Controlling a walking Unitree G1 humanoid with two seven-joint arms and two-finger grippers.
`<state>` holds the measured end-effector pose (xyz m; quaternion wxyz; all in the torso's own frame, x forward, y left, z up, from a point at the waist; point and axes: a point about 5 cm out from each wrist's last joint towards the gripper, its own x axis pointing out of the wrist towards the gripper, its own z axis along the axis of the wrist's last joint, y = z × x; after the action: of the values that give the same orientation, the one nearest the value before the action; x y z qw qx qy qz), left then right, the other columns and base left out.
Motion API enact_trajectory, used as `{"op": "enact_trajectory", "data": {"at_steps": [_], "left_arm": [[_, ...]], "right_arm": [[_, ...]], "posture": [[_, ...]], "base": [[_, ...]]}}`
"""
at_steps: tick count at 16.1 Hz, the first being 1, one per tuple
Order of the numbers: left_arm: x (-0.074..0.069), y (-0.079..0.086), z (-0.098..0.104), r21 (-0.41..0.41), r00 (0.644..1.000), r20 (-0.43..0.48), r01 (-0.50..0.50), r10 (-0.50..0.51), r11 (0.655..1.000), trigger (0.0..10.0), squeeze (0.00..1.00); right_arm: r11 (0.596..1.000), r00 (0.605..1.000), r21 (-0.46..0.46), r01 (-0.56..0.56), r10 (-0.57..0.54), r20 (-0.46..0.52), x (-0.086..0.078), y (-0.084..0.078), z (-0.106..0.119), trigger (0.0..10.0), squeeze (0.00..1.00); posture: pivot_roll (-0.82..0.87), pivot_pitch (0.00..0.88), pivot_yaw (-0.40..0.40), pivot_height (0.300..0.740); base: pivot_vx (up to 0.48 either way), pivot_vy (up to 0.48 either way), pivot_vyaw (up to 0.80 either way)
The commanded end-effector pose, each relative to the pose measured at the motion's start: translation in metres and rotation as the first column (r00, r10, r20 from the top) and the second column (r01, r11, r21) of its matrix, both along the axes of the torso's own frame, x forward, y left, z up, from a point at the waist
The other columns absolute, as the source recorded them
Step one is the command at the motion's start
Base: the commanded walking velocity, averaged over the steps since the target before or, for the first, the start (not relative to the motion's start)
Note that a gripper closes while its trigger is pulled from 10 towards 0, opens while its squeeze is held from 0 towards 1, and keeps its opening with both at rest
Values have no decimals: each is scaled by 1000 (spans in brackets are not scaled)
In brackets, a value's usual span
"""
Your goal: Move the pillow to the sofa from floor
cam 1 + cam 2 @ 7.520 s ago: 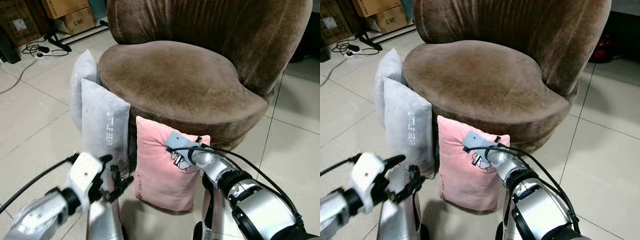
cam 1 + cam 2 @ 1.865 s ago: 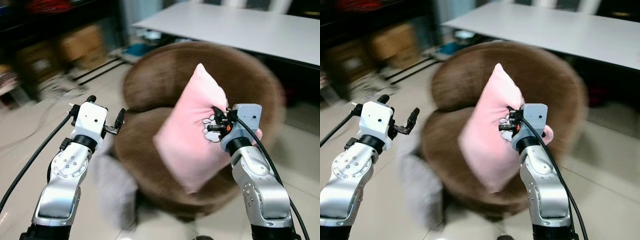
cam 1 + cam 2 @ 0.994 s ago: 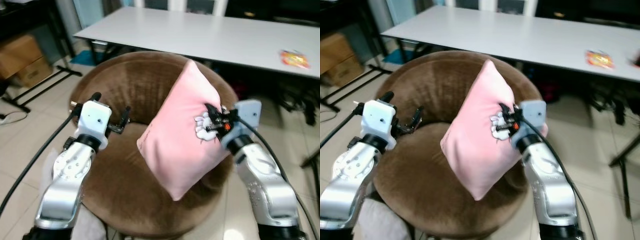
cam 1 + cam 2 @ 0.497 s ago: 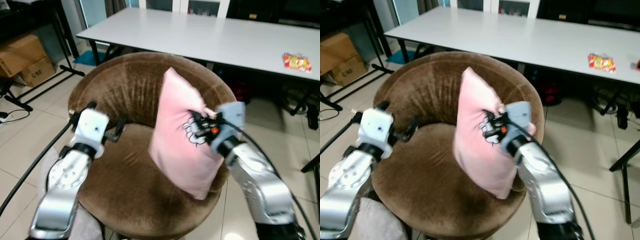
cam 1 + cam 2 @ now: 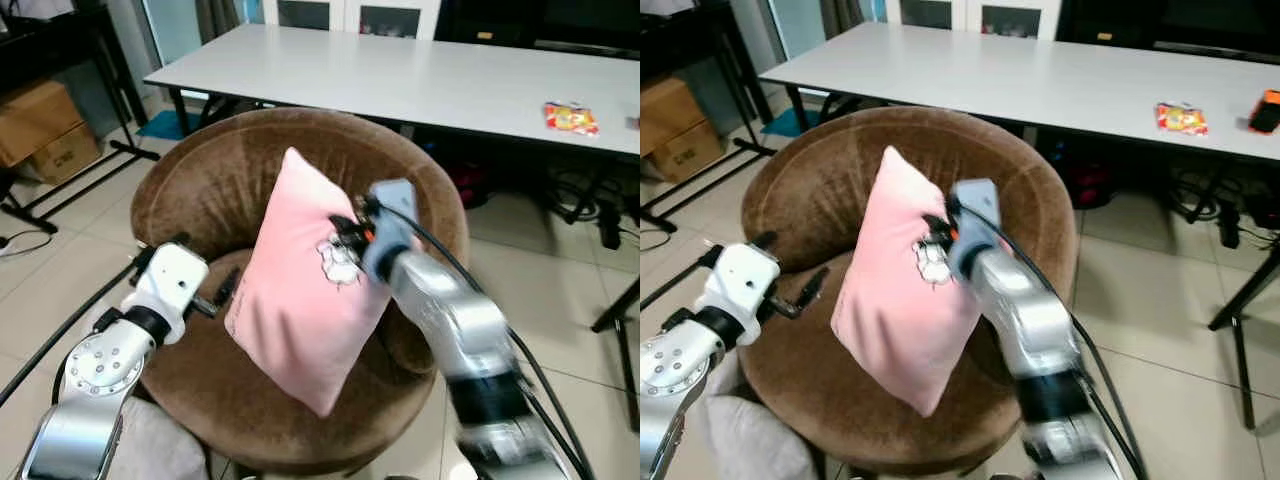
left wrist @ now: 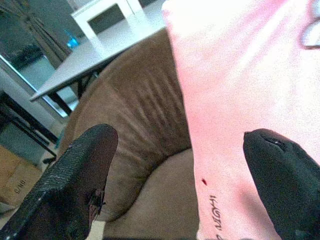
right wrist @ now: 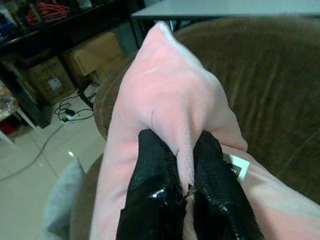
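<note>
Both arms raised forward.
Right pincer [image 7: 182,192] pinched tight on pink fabric; left pincer [image 6: 175,190] spread wide, arm bent low.

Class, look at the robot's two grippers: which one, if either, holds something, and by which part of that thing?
The right gripper pinches a fold of the pink pillow near its upper edge, over the brown sofa. The left gripper is open, holding nothing.

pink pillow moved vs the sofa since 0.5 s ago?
Yes. The pink pillow, pinched by the right gripper, has shifted toward the robot's left across the brown sofa, now over the seat's middle instead of its right side.
</note>
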<state>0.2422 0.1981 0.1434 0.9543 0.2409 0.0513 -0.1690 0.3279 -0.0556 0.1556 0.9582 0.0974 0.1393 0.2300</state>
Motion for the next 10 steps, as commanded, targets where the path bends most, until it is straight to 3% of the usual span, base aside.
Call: {"op": "enact_trajectory", "data": {"at_steps": [1,3,5,6,8,9,10], "left_arm": [[-2,0,3,17,1000,-12,26,-26,1000,10000,0],[-4,2,3,31,998,-34,57,-56,998,10000,0],[-5,3,3,33,997,-48,65,-63,997,10000,0],[-6,3,1,27,994,-74,78,-76,997,10000,0],[-14,3,-8,-23,981,-154,117,-119,993,10000,0],[-16,3,-9,-34,979,-165,116,-120,993,10000,0],[-17,6,-11,-45,979,-174,101,-107,994,10000,0]], "right_arm": [[996,997,46,70,-69,-19,11,-3,5,10000,0],[963,963,95,253,-241,-117,30,-8,-6,10000,0],[901,887,59,429,-408,-217,40,-23,-25,10000,0],[845,818,31,534,-506,-275,43,-37,-38,10000,0],[757,721,48,652,-598,-349,41,-64,-59,10000,0],[733,695,49,678,-619,-366,40,-70,-64,10000,0],[679,629,-1,734,-680,-378,36,-87,-76,10000,0]], "posture": [[-109,0,51,740],[-98,0,52,740],[-98,0,52,740],[-98,0,52,740],[-70,0,43,740],[-69,0,44,740],[-69,0,45,740]], "base": [[0,0,0],[0,0,0],[0,0,0],[0,0,0],[0,0,0],[0,0,0],[0,0,0]]}}
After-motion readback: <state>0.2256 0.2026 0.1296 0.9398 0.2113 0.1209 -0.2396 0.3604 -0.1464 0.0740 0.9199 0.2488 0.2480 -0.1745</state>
